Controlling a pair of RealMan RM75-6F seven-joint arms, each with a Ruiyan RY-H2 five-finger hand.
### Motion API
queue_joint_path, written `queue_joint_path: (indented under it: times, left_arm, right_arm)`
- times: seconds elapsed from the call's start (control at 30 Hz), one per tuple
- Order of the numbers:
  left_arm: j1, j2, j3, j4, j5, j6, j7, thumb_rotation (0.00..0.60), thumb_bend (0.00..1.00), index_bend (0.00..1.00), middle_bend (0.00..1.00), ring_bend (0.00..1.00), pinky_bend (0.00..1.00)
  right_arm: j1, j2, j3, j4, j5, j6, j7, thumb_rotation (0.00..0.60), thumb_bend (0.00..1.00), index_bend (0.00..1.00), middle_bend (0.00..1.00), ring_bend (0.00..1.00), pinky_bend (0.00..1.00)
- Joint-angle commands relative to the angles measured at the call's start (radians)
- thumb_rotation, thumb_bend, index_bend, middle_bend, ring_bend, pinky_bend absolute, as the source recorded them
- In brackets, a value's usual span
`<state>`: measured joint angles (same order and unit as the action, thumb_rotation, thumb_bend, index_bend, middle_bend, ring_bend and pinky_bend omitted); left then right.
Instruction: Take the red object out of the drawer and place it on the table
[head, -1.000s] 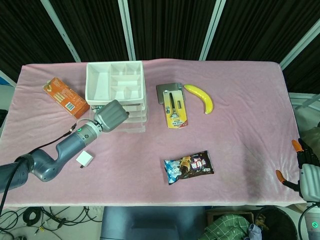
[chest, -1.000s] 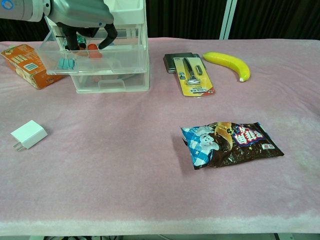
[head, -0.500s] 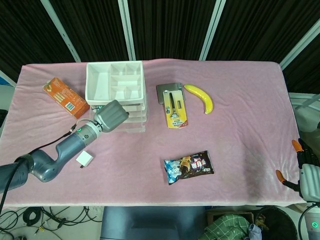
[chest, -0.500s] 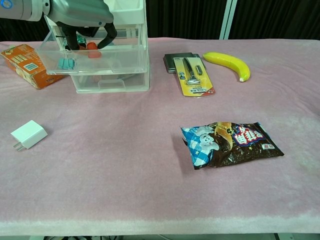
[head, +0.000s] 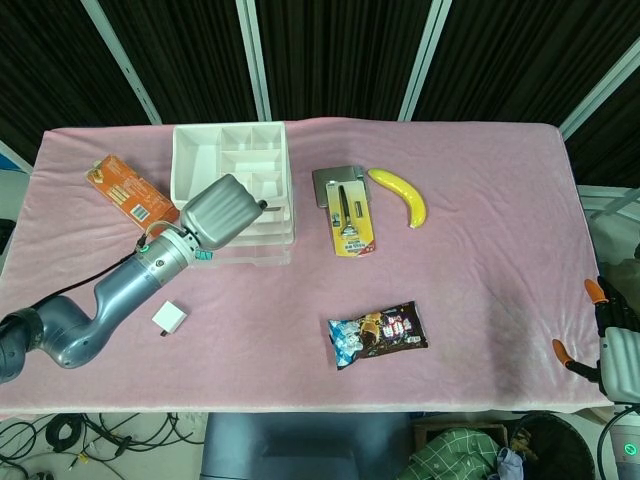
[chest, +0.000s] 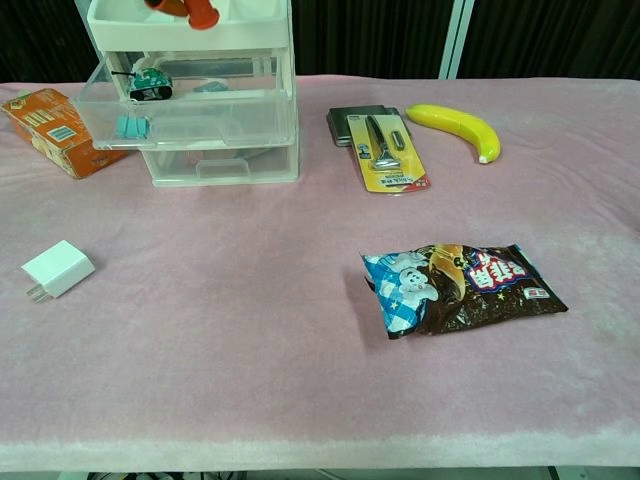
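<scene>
The clear drawer unit (chest: 220, 150) stands at the back left, its upper drawer (chest: 190, 125) pulled out. My left hand (head: 222, 212) hovers above that drawer and holds the red object (chest: 203, 14), which shows at the top edge of the chest view, level with the unit's white top tray (head: 232, 170). In the head view the hand hides the red object. My right hand (head: 612, 345) hangs off the table's front right corner, fingers apart and holding nothing.
A small dark-green toy (chest: 150, 84) and a teal clip (chest: 131, 126) lie in the open drawer. On the pink cloth are an orange box (chest: 55, 128), a white charger (chest: 58, 269), a razor pack (chest: 388, 148), a banana (chest: 457, 129) and a snack bag (chest: 460, 287).
My left hand has risen out of the open drawer with the red object, leaving most of the chest view. The right hand has stayed still.
</scene>
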<state>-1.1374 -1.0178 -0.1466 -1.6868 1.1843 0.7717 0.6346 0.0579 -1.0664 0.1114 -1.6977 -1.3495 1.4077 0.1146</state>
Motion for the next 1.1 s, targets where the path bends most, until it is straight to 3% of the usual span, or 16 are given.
queue_joint_path:
  times: [0.03,0.17,0.27,0.47,0.67,0.97,1.1]
  left_arm:
    - [0.018,0.048,-0.018,-0.061,0.011,0.033,-0.021,0.6,0.35,0.57,1.0,1.0,1.0]
    - [0.077,0.136,-0.005,-0.182,0.075,0.091,-0.051,0.6,0.35,0.57,1.0,1.0,1.0]
    - [0.173,0.212,0.058,-0.282,0.185,0.154,-0.081,0.6,0.35,0.57,1.0,1.0,1.0]
    - [0.288,0.238,0.142,-0.294,0.344,0.213,-0.154,0.6,0.35,0.57,1.0,1.0,1.0]
    - [0.349,0.171,0.201,-0.233,0.433,0.207,-0.158,0.6,0.35,0.57,1.0,1.0,1.0]
    - [0.368,-0.014,0.23,-0.091,0.398,0.093,-0.061,0.6,0.35,0.56,1.0,1.0,1.0]
    - [0.378,-0.055,0.229,-0.056,0.367,0.074,-0.03,0.6,0.35,0.56,1.0,1.0,1.0]
  right_arm:
    - [0.0,0.0,0.001,0.0,0.001,0.001,0.001,0.6,0.2,0.0,0.0,0.0,0.12]
    - [-0.001,0.001,0.003,-0.003,0.005,0.0,0.006,0.6,0.2,0.0,0.0,0.0,0.12]
    - [-0.002,0.001,0.001,-0.003,-0.002,0.006,0.0,0.6,0.2,0.0,0.0,0.0,0.12]
    - [-0.004,0.002,0.004,-0.002,0.003,0.01,0.002,0.6,0.2,0.0,0.0,0.0,0.12]
    - [-0.004,0.002,0.004,-0.002,0.002,0.009,0.001,0.6,0.2,0.0,0.0,0.0,0.12]
    - [-0.005,0.005,0.009,-0.002,0.01,0.009,0.01,0.6,0.2,0.0,0.0,0.0,0.12]
    - [-0.005,0.006,0.009,-0.003,0.012,0.007,0.013,0.6,0.2,0.0,0.0,0.0,0.12]
